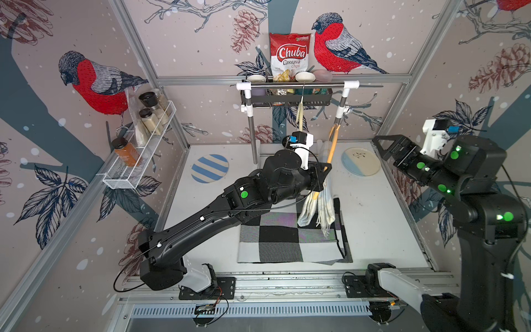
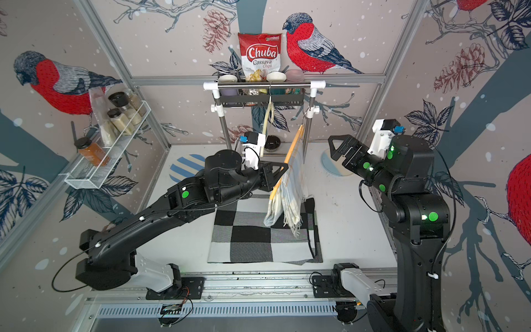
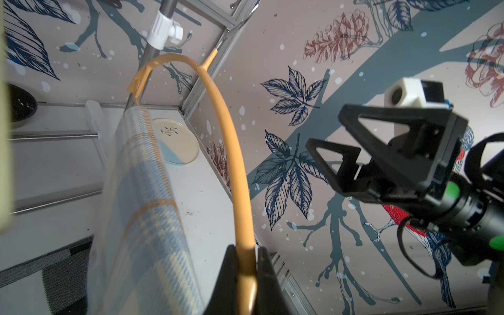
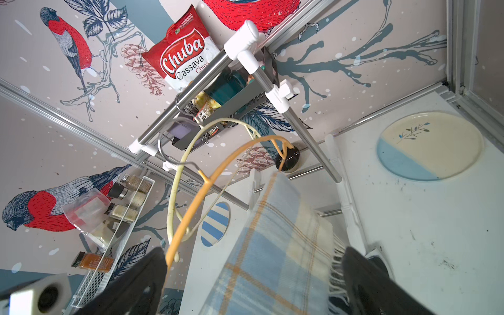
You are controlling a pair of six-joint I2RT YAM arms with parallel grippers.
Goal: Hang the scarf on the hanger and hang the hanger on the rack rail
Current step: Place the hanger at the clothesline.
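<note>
As it drapes hanger (image 1: 331,149), scarf (image 1: 326,204) blue-plaid, fringed

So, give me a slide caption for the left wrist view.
Left gripper clamps the orange hanger carrying the plaid scarf; right gripper open nearby.

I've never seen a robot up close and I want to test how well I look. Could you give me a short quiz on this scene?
1. True or false: the right tool is shut on the scarf.
2. The left tool is: A open; B shut on the orange hanger; C shut on the scarf.
3. In a word: what pattern has the cloth on the table?
Key: 1 false: it stands open, apart from the scarf. 2 B. 3 checked.
</note>
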